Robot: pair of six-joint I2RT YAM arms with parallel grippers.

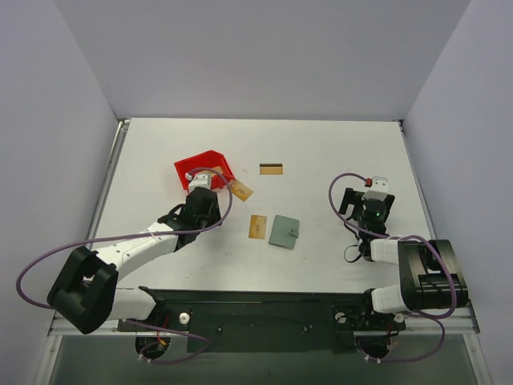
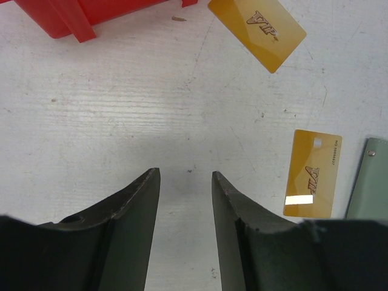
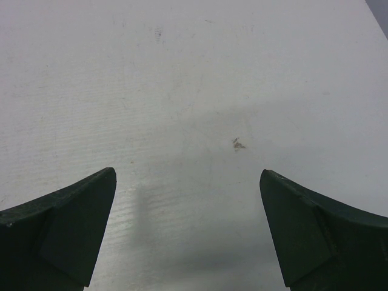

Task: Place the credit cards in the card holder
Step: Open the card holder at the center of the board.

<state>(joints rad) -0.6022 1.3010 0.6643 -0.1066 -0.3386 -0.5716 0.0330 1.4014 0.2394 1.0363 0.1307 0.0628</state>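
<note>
Red bin ahead of left end effector; gold card beside.

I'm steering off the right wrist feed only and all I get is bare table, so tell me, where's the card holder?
Observer: The card holder lies closed, off to the left of your right claw.
Operator: Any cards near it?
Observer: One credit card lies just left of it, not touching.
Operator: And the left claw?
Observer: The left claw hangs open beside the red bin, holding nothing.
</note>
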